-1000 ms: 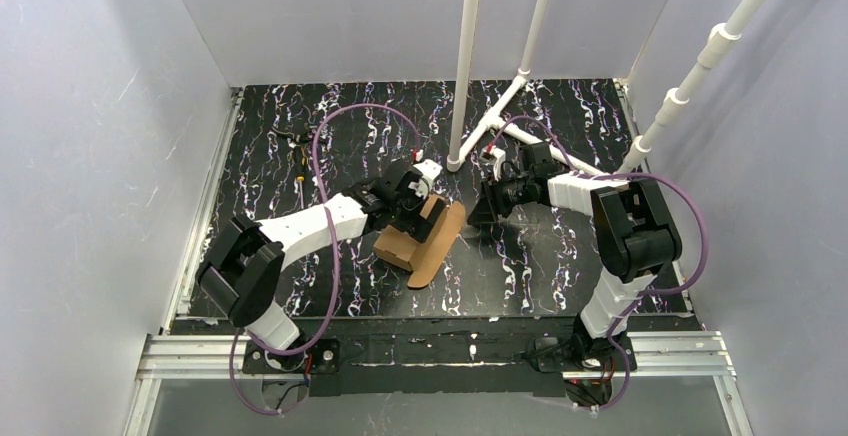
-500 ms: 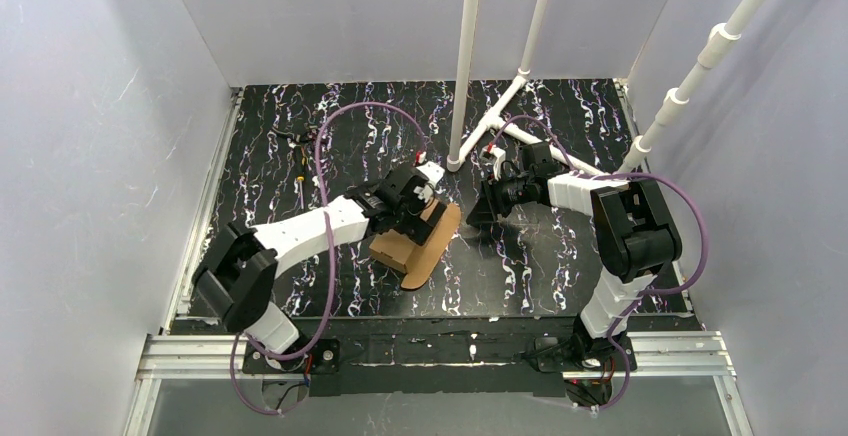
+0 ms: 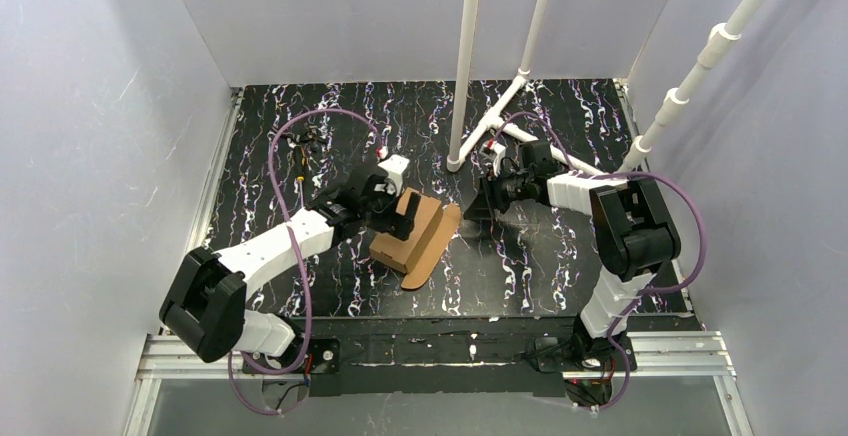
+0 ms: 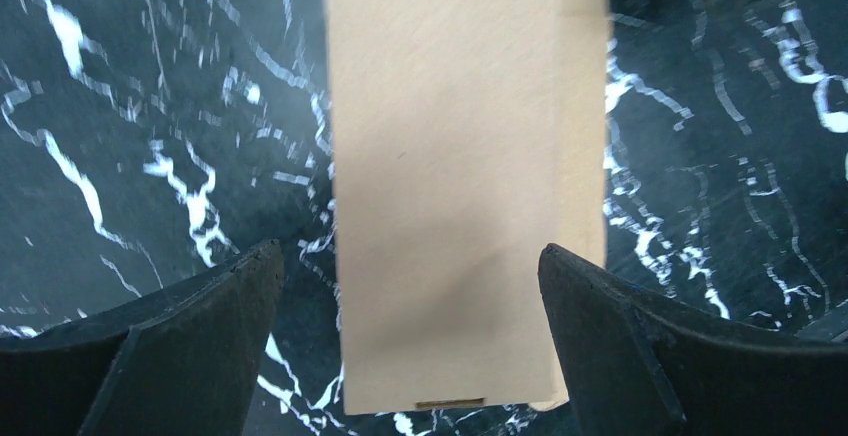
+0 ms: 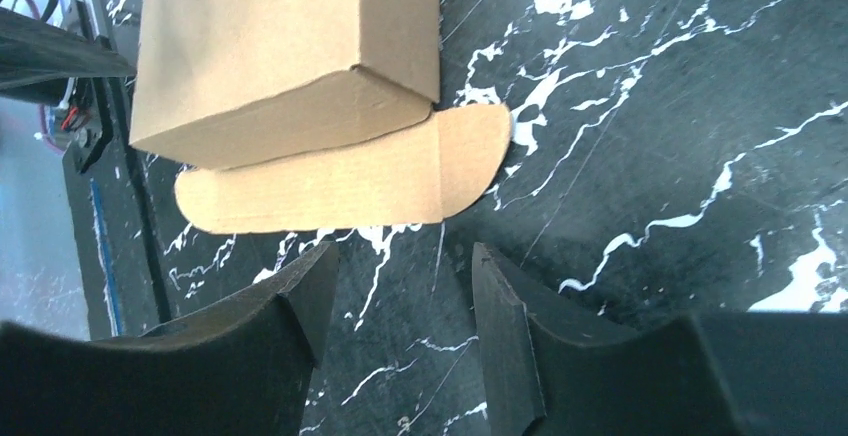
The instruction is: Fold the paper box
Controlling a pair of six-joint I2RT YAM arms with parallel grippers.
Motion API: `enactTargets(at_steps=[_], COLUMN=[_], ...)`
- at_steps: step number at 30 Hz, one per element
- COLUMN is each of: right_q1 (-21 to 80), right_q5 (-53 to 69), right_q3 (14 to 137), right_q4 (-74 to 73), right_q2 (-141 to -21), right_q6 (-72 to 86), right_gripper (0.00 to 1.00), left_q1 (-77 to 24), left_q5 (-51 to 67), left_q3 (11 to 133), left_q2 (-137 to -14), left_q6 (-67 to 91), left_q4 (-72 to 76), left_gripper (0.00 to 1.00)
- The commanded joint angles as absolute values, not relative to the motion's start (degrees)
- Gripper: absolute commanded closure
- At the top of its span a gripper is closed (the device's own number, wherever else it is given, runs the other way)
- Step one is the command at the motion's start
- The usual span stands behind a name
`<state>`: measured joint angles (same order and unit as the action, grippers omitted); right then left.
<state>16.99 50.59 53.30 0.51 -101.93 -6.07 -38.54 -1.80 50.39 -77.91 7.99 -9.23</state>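
Paper box, plain brown, rounded flap open

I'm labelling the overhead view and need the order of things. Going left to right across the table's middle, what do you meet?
left arm's black joint → brown cardboard paper box → right gripper → right arm's black joint
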Motion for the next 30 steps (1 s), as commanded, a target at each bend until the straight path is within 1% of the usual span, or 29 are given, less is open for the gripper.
enactTargets(at_steps=[1,6,12,20,30], right_q1=[17.6,18.4,19.2,19.6,20.3], right_q5=[48.8,47.0,48.2,45.6,49.0], right_q3=[55.0,56.6,55.5,55.9,56.0], right_q4=[6.5,9.7,12.4,10.8,9.5], right_q2=[-106.1,-110.9,-111.7,-113.0,-114.3], right_q6=[-2.9,-0.5,1.7,3.7,5.7], right_gripper=[0.39,0.37,0.38,0.41,0.44], left_q1=[-34.6,-34.6,-34.6,-34.6,-35.1], left_q5=[6.7,8.1,9.3,7.9,7.8], left_q3=[46.4,46.1,45.6,46.4,46.1], left_q2=[-76.2,-76.2,-78.3,-81.4,-81.8], left_q6=[10.7,10.4,10.8,10.4,10.3], left_q4=[-5.4,-4.0,-3.0,-3.9,-3.6], left_gripper=[0.02,0.02,0.02,0.02,0.02])
